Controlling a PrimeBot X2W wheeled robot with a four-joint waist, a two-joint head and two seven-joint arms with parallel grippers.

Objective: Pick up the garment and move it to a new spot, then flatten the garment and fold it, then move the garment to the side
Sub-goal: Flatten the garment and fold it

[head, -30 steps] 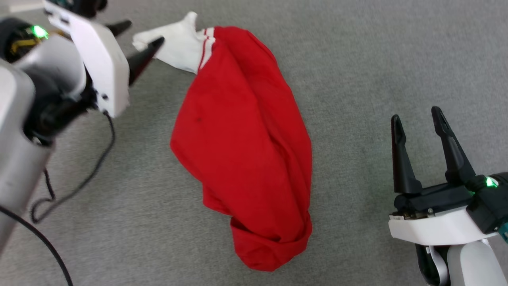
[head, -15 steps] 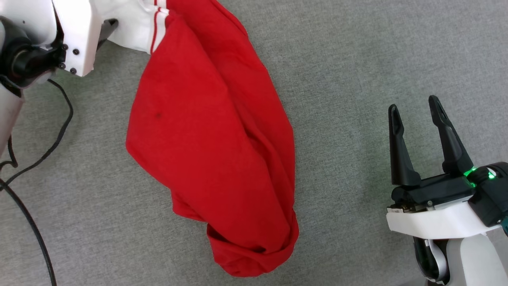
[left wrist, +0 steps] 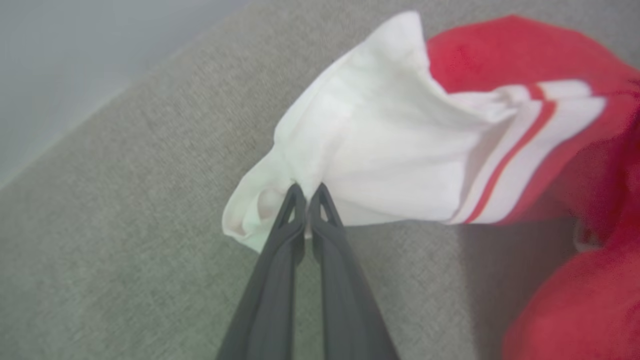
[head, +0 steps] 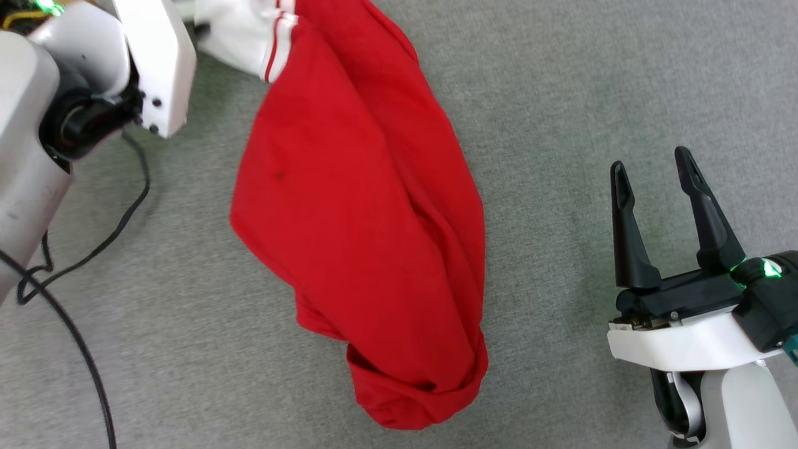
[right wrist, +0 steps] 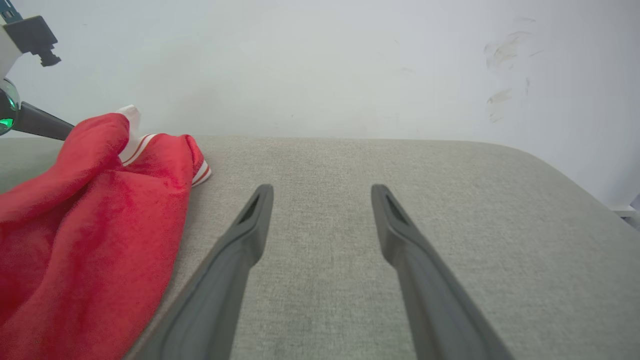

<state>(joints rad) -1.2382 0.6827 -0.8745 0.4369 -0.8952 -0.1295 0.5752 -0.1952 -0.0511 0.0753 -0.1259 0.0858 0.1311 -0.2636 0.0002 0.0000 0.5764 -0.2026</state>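
L gripper (left wrist: 307, 191) has shut on white sleeve (left wrist: 380, 150) of bright red jersey shirt (head: 361, 206); R gripper (head: 650, 163) wide, empty.

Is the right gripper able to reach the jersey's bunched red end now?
Probably yes: the right gripper is open, and bare grey surface lies between it and the jersey.

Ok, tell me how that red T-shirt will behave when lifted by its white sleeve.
Probably floppy: the red jersey T-shirt lies in soft rumpled folds, so it should hang and stretch below the left hand. Likely light, since a fingertip pinch already gathers the white sleeve. It may drag on the grey fabric surface rather than slide.
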